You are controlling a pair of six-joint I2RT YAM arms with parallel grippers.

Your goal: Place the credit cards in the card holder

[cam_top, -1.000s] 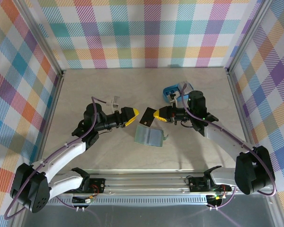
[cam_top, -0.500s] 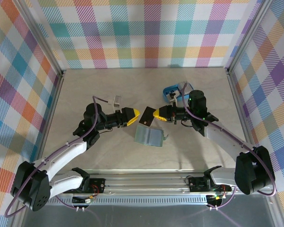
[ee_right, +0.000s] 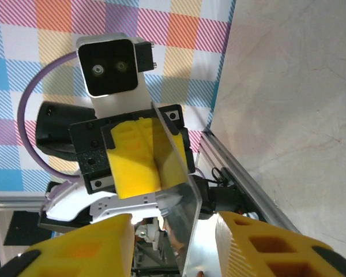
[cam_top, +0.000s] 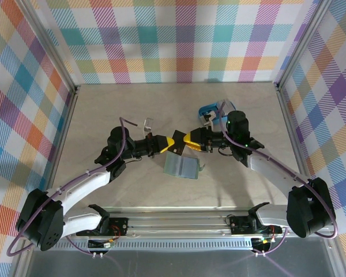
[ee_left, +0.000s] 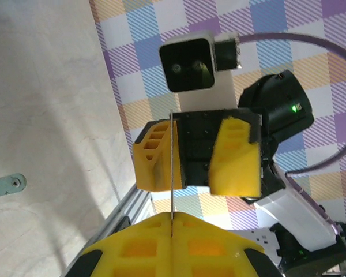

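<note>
The bench carries the soft green card holder at centre frame. Just above it, the left claw pinches a credit card in the air; the right claw stands open around its far edge. Thin, stiff, likely slippery: pinch its flat faces firmly.

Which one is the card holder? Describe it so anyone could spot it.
On the table, look just nearer than where the yellow fingers meet. The card holder lies flat there: pale sage green, unlike the bright blue tray farther back.
</note>
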